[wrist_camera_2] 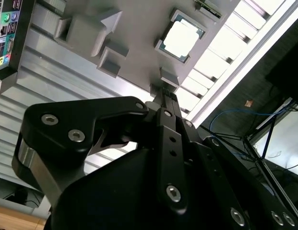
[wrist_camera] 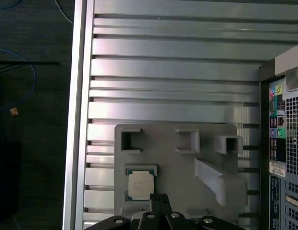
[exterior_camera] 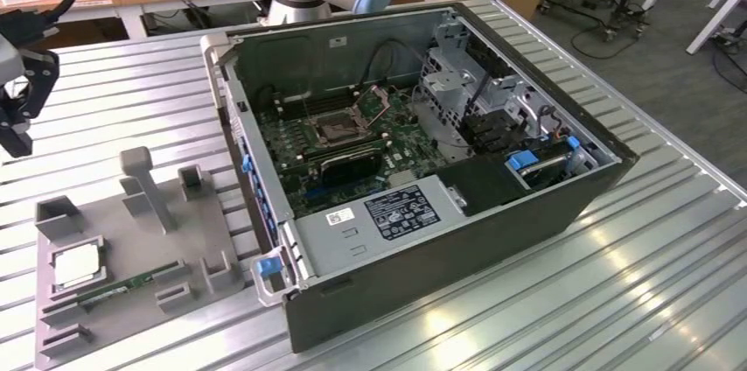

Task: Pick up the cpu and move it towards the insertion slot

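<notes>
The gripper, fingers closed together and empty, hangs above the grey fixture tray near the cpu. The insertion slot lies well apart, inside the computer case.

I see the cpu as shiny silver with a green-teal rim, on the plain matte grey tray. Also on the tray, a memory stick looks green. Under the tray the table is silvery, striped with ribs. Over the tray, the gripper is black. Near the tray, the case is dark, with blue clips.
</notes>
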You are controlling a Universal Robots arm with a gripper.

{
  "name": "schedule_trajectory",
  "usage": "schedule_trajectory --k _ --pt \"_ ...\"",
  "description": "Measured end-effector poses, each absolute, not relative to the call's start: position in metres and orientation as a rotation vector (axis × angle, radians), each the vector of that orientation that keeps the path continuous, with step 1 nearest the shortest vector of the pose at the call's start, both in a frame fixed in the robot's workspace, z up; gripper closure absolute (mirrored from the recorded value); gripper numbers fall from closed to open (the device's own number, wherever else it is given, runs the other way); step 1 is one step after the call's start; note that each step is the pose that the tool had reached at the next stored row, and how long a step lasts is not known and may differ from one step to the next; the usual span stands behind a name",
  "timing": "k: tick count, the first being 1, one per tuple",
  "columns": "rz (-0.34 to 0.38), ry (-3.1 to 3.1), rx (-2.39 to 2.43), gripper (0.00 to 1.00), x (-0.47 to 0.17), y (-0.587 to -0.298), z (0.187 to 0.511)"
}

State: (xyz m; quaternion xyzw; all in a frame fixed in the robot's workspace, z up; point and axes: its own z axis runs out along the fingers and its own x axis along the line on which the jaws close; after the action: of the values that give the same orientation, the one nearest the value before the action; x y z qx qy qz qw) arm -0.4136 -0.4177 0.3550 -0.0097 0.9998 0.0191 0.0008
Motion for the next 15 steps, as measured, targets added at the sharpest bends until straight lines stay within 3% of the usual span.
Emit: schedule_trajectory --k 15 --pt "0.060 3.139 -0.030 0.89 -0.419 -0.433 0.345"
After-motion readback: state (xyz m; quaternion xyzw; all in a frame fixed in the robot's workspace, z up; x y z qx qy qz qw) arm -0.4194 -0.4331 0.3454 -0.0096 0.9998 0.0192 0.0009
